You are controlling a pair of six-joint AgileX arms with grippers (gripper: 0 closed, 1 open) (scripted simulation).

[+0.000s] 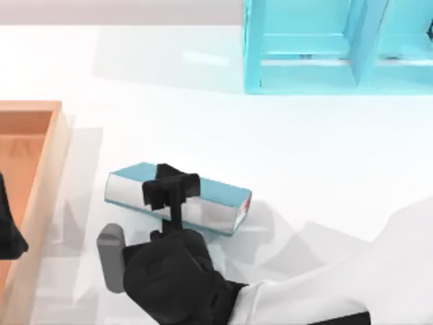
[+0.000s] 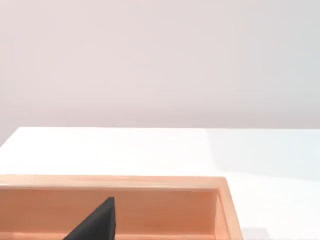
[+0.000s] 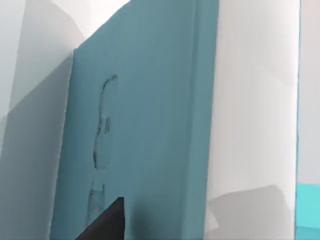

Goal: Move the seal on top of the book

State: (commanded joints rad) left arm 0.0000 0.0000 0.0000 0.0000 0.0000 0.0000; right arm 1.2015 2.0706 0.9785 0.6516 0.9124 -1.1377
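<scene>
The teal-blue book (image 1: 218, 196) is tipped up, left of the table's centre, white page edges facing the front. My right gripper (image 1: 170, 191) hangs directly over the book's middle, reaching in from the lower right with its fingers spread open. The right wrist view looks closely at the book's teal cover (image 3: 150, 125), and one black fingertip (image 3: 102, 222) stands off to the side with nothing against it. The seal is hidden. My left gripper (image 1: 8, 233) stays parked at the left edge over the wooden tray, open, its fingertip (image 2: 97, 222) dark against the wood.
A wooden tray (image 1: 49, 162) runs along the left side, its rim (image 2: 150, 182) near the left wrist camera. A light-blue open shelf unit (image 1: 304, 74) stands at the back right. Bare white table lies between the book and the shelf.
</scene>
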